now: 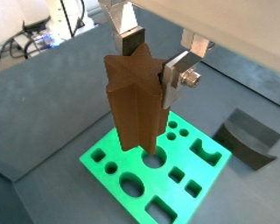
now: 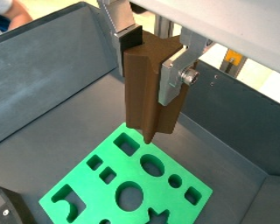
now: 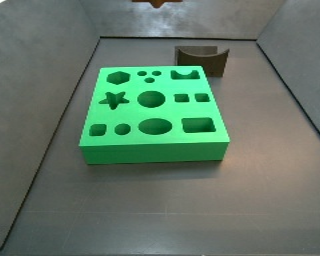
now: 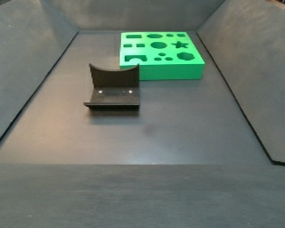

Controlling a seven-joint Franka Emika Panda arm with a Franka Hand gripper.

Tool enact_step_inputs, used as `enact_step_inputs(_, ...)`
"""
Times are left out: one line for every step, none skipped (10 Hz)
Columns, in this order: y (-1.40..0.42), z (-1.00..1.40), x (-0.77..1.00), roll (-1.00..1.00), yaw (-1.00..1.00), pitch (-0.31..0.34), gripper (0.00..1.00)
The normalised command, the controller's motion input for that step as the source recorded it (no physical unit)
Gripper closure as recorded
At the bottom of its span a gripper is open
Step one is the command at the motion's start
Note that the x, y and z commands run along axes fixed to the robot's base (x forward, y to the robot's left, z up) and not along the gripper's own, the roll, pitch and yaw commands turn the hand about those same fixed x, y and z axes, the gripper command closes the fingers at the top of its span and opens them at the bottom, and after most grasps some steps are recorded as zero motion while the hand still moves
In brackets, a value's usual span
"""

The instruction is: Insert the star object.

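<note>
My gripper [image 1: 154, 57] is shut on the star object [image 1: 136, 101], a tall dark-brown ridged prism. It hangs upright above the green block [image 1: 108, 150], its lower end over the block's near part without touching it. Both wrist views show this: the gripper [image 2: 149, 52] clamps the star object [image 2: 149, 87] near its top, above the green block [image 2: 154, 179]. In a side view only the prism's brown tip [image 3: 156, 3] shows at the picture's edge. The block's star hole [image 3: 113, 100] is open and also shows in a side view [image 4: 178, 44].
The green block [image 3: 156, 148] has several other shaped holes. The dark fixture [image 3: 200, 58] with a curved notch stands beside the block, apart from it [image 4: 113, 87]. Grey walls slope up around the dark floor.
</note>
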Motion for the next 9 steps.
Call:
enact_step_inputs(0.55,-1.0,-0.48,0.0,0.14,0.0,1.0)
enact_step_inputs(0.71,-1.0,-0.5,0.0,0.07,-0.007,1.0)
enact_step_inputs(0.8,-1.0,-0.53,0.0,0.0,-0.02,1.0)
enact_step_inputs(0.73,-1.0,-0.54,0.0,0.05,-0.023,1.0)
enact_step_inputs(0.44,-0.92,-0.23,-0.1,0.2,-0.09,1.0)
enact_step_inputs(0.08,-0.86,0.0,-0.08,0.19,-0.137,1.0)
enact_step_inputs(0.0,-0.82,0.13,-0.09,0.0,-0.067,1.0)
enact_step_inputs(-0.12,-0.77,0.1,-0.14,-0.05,-0.113,1.0)
enact_step_inputs(-0.17,-0.75,0.0,-0.15,-0.18,-0.139,1.0)
